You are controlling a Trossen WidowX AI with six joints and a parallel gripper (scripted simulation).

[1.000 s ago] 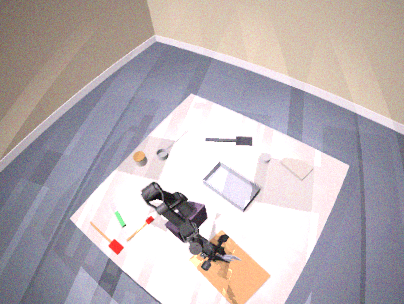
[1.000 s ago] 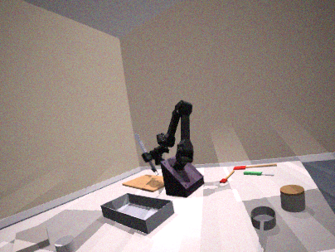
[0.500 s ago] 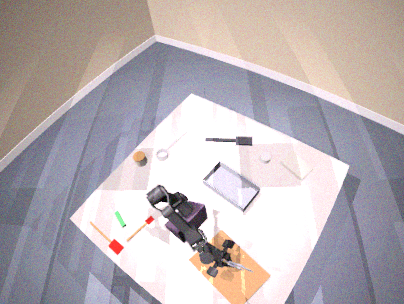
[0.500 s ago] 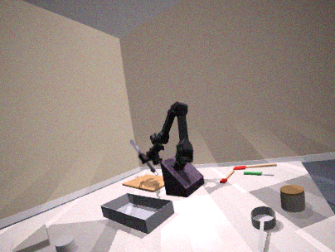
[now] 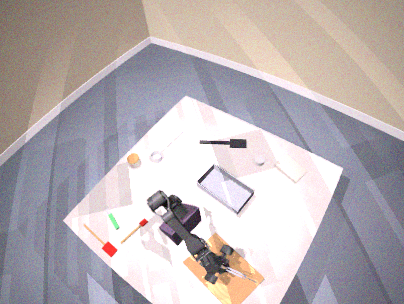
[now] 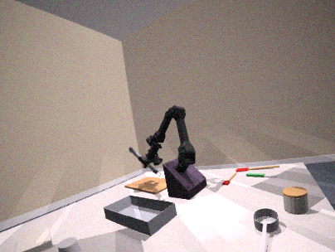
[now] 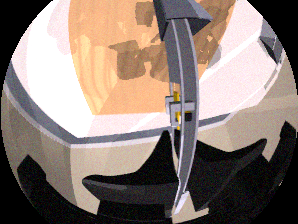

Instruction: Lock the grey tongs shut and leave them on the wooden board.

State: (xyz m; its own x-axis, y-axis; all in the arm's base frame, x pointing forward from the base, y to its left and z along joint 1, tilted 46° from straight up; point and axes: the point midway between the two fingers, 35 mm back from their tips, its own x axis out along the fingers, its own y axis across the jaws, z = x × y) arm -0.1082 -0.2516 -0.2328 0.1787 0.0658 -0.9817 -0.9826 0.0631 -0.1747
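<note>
The grey tongs (image 5: 242, 274) (image 6: 137, 154) (image 7: 189, 65) are between the fingers of my gripper (image 5: 220, 265) (image 7: 169, 134), which is shut on them. They are held in the air above the wooden board (image 5: 222, 292) (image 6: 137, 185) (image 7: 100, 50), slanting, with one end higher than the other in the exterior view. Their two arms look close together. Which end is the hinge, and whether the lock is engaged, I cannot tell. The roasting tin (image 5: 235, 192) (image 6: 128, 220) stands apart from them with no tongs on it.
The purple block (image 5: 192, 215) (image 6: 178, 182) is under the arm's base, beside the board. A black spatula (image 5: 238, 143) lies beyond the tin. An orange-lidded jar (image 5: 133, 160) (image 6: 295, 201), two red-headed tools and a green-handled one (image 5: 114, 221) (image 6: 255, 175) are farther off.
</note>
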